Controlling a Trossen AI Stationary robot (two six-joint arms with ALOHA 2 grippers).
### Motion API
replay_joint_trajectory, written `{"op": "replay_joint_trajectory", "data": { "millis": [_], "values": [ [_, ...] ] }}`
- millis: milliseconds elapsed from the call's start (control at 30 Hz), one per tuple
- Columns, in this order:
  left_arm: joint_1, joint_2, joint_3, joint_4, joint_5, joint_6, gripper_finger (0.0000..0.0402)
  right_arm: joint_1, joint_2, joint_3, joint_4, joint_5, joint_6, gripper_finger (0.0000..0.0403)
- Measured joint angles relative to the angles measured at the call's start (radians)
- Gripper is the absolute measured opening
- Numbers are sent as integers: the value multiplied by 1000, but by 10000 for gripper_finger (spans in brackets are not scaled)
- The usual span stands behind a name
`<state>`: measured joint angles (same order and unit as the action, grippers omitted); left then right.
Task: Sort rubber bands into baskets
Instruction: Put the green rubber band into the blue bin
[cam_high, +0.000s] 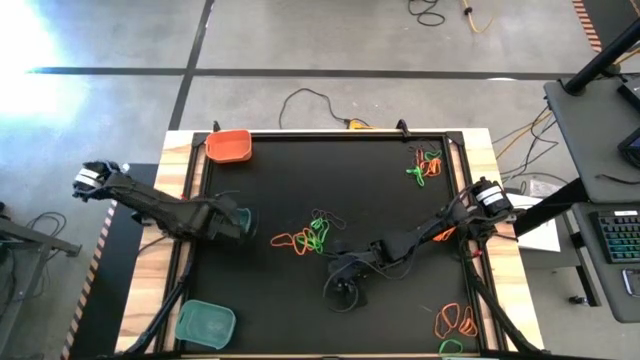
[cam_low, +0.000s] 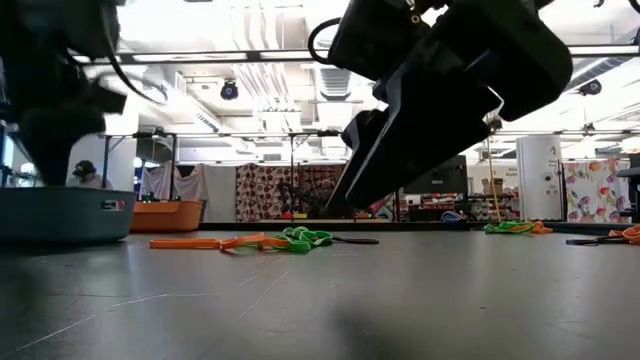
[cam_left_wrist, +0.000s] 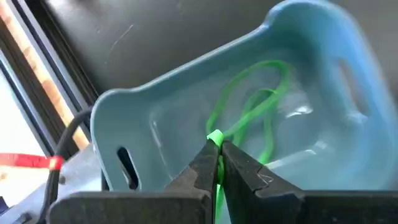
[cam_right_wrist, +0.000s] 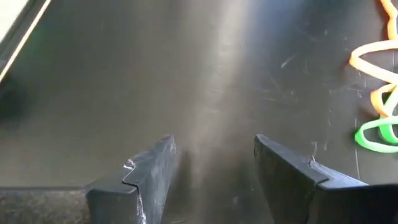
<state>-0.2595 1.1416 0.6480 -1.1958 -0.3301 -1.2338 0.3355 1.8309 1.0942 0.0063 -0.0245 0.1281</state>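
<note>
My left gripper (cam_left_wrist: 216, 144) is shut on a bright green rubber band (cam_left_wrist: 252, 109) right above a teal basket (cam_left_wrist: 155, 124) at the mat's left edge (cam_high: 246, 214). An orange basket (cam_high: 229, 146) stands at the far left corner and a second teal basket (cam_high: 205, 323) at the near left corner. Loose orange and green rubber bands lie in a pile at the mat's middle (cam_high: 305, 236). My right gripper (cam_right_wrist: 214, 158) hangs open over bare mat just near-right of that pile (cam_high: 345, 278), touching nothing. My left gripper pinches the green rubber band at one end of its loop (cam_left_wrist: 215, 135) between its two fingertips. The fingers come from above, pointing steeply down. The rest of the loop (cam_left_wrist: 267, 93) hangs slack inside the teal basket; whether it touches the basket's floor I cannot tell.
More bands lie at the mat's far right (cam_high: 427, 163) and near right (cam_high: 455, 320). Black rails (cam_high: 188, 200) frame the mat on the wooden table. Cables run past the far edge (cam_high: 310, 100). Bare mat lies between the piles.
</note>
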Motion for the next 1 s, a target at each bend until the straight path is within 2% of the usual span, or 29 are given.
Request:
{"op": "replay_joint_trajectory", "data": {
  "millis": [167, 367, 500, 667, 867, 1000],
  "values": [
    [149, 10, -34, 102, 61, 124, 0, 0, -2, 3, -6, -43, -25, 210],
    [262, 43, -34, 113, 82, 233, 0, 0, -4, 36, -113, -88, -64, 210],
    [282, 65, -36, 155, 87, 280, 6, 0, -8, 47, -165, -88, -74, 210],
    [282, 94, -36, 223, 121, 313, 42, 0, -10, 47, -182, -89, -76, 210],
    [282, 117, -28, 212, 120, 344, 95, 0, -10, 47, -198, -89, -54, 210],
    [282, 109, 27, 156, 114, 382, 116, 0, -24, 47, -263, -89, -42, 210]
  ]
}}
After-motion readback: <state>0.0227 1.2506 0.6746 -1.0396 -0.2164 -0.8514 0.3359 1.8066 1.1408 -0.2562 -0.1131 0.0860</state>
